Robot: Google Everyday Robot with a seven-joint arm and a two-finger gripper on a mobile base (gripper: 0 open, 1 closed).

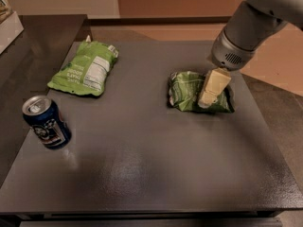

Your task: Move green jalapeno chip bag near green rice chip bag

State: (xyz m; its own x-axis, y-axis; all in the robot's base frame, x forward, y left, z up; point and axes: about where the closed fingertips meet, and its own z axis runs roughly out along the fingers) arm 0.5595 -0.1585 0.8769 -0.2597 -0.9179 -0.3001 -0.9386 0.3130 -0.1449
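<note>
The green jalapeno chip bag [184, 91], dark green, wrinkly and lumpy, lies right of centre on the dark table [151, 169]. My gripper [208, 98] comes down from the upper right and sits over the right half of this bag, hiding part of it. The green rice chip bag [85, 70], light green and flat with a white label panel, lies at the table's far left, well apart from the jalapeno bag.
A blue soda can [46, 122] stands upright near the table's left edge, in front of the rice chip bag. A second dark surface [33, 41] adjoins at the far left. The floor drops away beyond the table's right edge.
</note>
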